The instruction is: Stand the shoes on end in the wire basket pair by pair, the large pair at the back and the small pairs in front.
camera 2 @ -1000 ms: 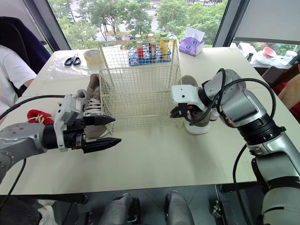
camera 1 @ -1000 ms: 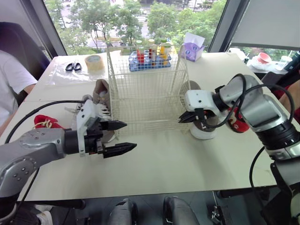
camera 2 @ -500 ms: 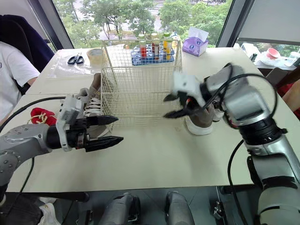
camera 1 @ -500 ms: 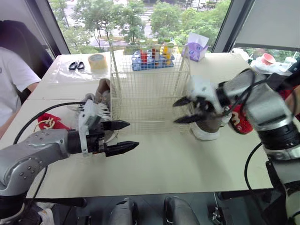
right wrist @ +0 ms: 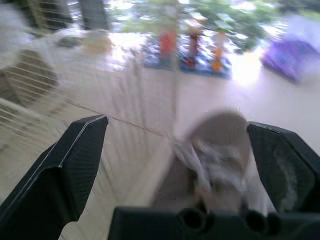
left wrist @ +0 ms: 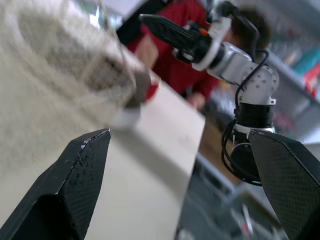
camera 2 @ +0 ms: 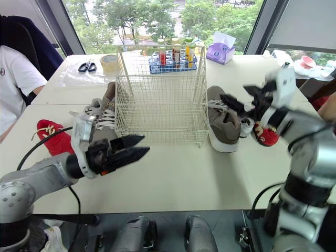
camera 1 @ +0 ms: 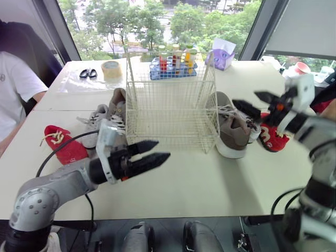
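wire basket (camera 1: 170, 113), cream-coated, stands empty at table centre; take it as the dial for all clock refs. step in hand, judged from the empty basket: the opening one, large pr first, nothing loaded yet.

large taupe shoe (camera 1: 231, 126) lies on its sole at 3 o'clock, just beside the basket wall. its mate, the second taupe shoe (camera 1: 117, 100), sits at 10 o'clock close against the wall; touching or not, can't tell.

small prs: one grey-white sneaker (camera 1: 97, 123) at 9 o'clock. one red shoe (camera 1: 62, 143) lies further out at 8 o'clock. the other red shoe (camera 1: 274, 138) lies at 3 o'clock beyond the taupe one, w/ a pale small shoe (camera 1: 253, 132) between them.

right gripper (camera 1: 245, 98) hangs in the air above the 3 o'clock shoes, jaws spread wide, holding nothing. left gripper (camera 1: 161, 149) hovers over the table at 7 o'clock, jaws wide apart, also empty.

next move, probably: you bring the right gripper down on the 3 o'clock taupe shoe and close on the heel collar. then you lift it over the rim and stand it on end at the 12 o'clock (back) side. it calls for enough height to clear the rim and a firm pinch, since the shoe looks big and soft. the left arm is better placed for the 10 o'clock mate. keep the 6 o'clock row free for the small prs.
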Tool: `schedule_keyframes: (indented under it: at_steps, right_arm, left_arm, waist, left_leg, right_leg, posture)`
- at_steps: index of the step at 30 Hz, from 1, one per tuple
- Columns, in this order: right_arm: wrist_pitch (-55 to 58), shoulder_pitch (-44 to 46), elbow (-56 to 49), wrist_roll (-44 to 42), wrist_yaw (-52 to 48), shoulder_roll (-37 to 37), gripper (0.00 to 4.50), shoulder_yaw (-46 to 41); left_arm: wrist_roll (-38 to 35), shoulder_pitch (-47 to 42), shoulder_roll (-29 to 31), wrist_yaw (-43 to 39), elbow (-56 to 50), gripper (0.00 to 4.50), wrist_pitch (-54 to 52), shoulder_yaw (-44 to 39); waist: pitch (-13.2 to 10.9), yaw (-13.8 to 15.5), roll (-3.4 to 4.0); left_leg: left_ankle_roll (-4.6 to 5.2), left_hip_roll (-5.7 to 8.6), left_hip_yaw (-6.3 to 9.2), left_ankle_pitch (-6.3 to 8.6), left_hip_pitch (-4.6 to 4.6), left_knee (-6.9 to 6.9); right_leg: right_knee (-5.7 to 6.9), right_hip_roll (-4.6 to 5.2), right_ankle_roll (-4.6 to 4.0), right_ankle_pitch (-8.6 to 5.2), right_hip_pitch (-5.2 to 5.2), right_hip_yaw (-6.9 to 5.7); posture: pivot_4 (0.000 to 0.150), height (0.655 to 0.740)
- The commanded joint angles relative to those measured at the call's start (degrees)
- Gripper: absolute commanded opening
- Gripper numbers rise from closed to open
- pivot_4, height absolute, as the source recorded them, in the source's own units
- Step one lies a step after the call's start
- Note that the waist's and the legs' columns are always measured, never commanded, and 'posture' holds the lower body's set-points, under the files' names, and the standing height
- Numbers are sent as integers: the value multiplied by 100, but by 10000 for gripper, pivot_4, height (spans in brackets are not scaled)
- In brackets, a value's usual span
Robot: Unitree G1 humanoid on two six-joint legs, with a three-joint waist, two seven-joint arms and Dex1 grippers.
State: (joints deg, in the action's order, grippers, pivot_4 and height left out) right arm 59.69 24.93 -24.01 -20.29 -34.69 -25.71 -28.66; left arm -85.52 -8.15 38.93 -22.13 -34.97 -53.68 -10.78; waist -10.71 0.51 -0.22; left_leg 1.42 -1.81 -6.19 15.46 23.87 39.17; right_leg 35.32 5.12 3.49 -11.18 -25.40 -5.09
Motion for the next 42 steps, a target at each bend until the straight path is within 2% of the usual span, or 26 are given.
schedule_keyframes:
  at_steps: [1,5,15,18,25,26,28,32,34,36,37,39,42]
  right_arm:
    - [-594,-468,-926,142,684,344,44902,136]
    - [-1155,-1113,-1022,277,1131,793,44902,516]
    - [-2218,-1404,431,593,1549,953,44902,1232]
    - [-2536,-1435,699,736,1637,939,36291,1430]
    - [-2723,-1684,779,874,1778,960,4453,1753]
    - [-2709,-1699,746,871,1830,975,2084,1743]
    - [-2725,-1586,611,863,1963,971,1531,1669]
    - [-2896,-913,352,884,2342,848,1530,1375]
    - [-2948,122,344,810,2676,592,1530,995]
    - [-2877,976,354,834,2883,291,1530,809]
    - [-2883,1517,420,880,2905,68,1530,822]
    - [-2899,2138,524,916,2918,-196,1530,866]
    - [-3196,2873,767,981,2680,-593,1530,1045]
  left_arm:
    - [43,43,126,-59,-25,45000,43,5]
    - [413,125,279,-372,9,45000,33,172]
    - [988,-1,226,-635,81,45000,101,459]
    - [1102,-15,211,-664,94,45000,123,470]
    - [1218,-88,180,-718,115,45000,110,481]
    - [1223,-108,180,-728,124,45000,102,479]
    - [1174,-182,221,-778,167,45000,67,431]
    - [972,-332,366,-1008,332,45000,37,189]
    - [602,-386,657,-1502,417,45000,-62,-125]
    - [260,-489,873,-1728,640,45000,-179,-342]
    - [81,-662,912,-1699,904,45000,-200,-451]
    - [-113,-888,949,-1654,1217,45000,-212,-578]
    - [-144,-1382,899,-1395,1540,45000,-62,-759]
  waist:
    - [2,3,8]
    - [5,2,5]
    - [8,-11,2]
    - [9,-28,0]
    - [25,-101,-21]
    - [26,-102,-22]
    - [27,-102,-24]
    - [21,-114,-15]
    - [-1,-127,4]
    - [-19,-138,32]
    - [-31,-133,49]
    - [-38,-89,60]
    - [-19,-99,28]
  left_leg:
    - [0,0,-1,0,0,-1]
    - [-2,-3,2,-1,-7,-1]
    - [0,-5,3,1,-9,-3]
    - [0,-5,3,1,-10,-4]
    - [-1,-9,9,1,-14,-9]
    - [-1,-9,9,1,-14,-9]
    - [-1,-9,10,1,-14,-9]
    - [-1,-8,9,2,-9,-9]
    - [-1,-7,8,2,-1,-9]
    - [0,-6,-2,-4,48,-1]
    - [-1,1,-13,-12,72,1]
    - [-25,5,-15,-28,82,-5]
    - [-32,1,5,-27,70,-24]
  right_leg:
    - [0,-3,0,0,-2,2]
    - [-1,-10,-18,-12,2,2]
    - [-10,-11,-25,-16,6,3]
    - [-10,-11,-26,-17,7,3]
    - [-10,-12,-27,-19,10,0]
    - [-10,-11,-27,-19,11,0]
    - [-10,-11,-28,-21,12,0]
    - [-11,-10,-29,-21,4,0]
    - [-10,-10,-30,-21,-3,1]
    - [-4,-9,-38,-14,-55,9]
    - [18,-7,-35,-11,-94,22]
    - [26,-6,-7,-6,-108,23]
    - [20,-26,2,-18,-90,0]
  posture:
    - [1500,7400]
    - [1500,7400]
    - [1500,7400]
    - [1500,7400]
    - [1500,7400]
    - [1500,7400]
    - [1500,7400]
    - [1500,7400]
    - [1500,7400]
    - [1500,7400]
    - [1500,7400]
    - [1500,7400]
    - [1500,7400]
